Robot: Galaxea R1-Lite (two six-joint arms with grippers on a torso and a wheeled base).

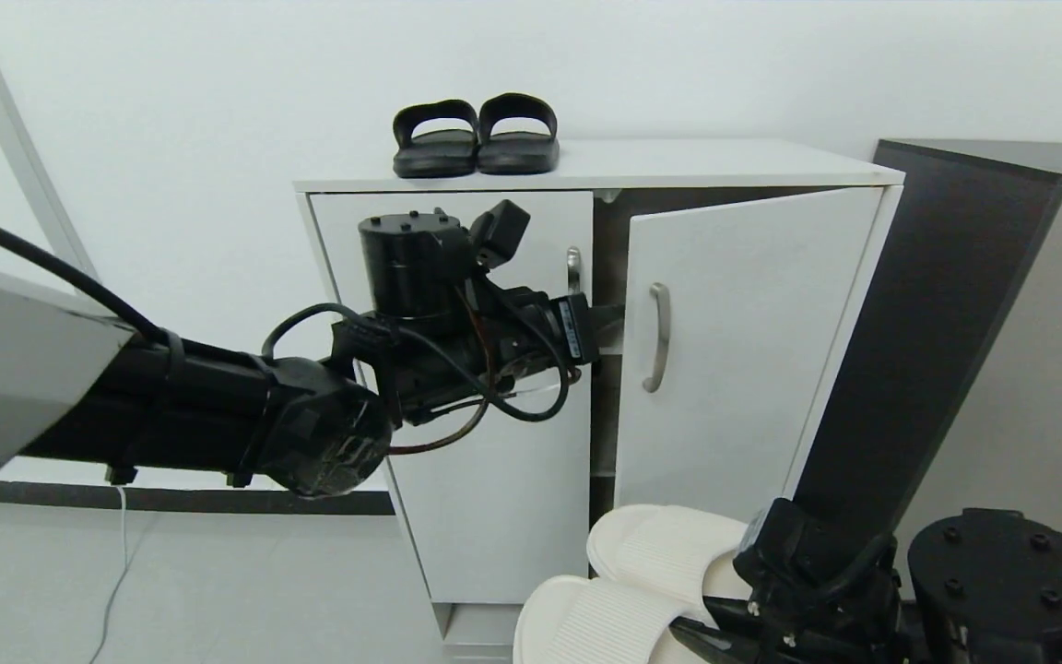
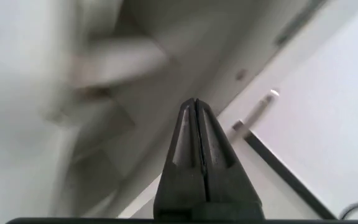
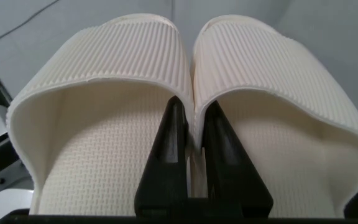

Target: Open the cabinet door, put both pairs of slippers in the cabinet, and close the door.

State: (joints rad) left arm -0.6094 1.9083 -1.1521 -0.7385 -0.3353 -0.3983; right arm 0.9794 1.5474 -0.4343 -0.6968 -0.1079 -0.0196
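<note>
Sweeping the ajar cabinet door (image 1: 743, 350) wider seems next for the left gripper (image 1: 608, 325), closed empty at its gap; the right gripper (image 3: 191, 107) clamps the white slippers (image 1: 651, 558) below, black slippers (image 1: 476, 138) atop the cabinet (image 1: 725, 162)

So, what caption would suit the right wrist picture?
The right arm's fingers pinch both cream slippers together by their inner edges.

White cabinet (image 1: 725, 164), right door (image 1: 734, 350) ajar; black slippers (image 1: 476, 138) paired on top; cream slippers (image 1: 651, 553) side by side low in front.
</note>
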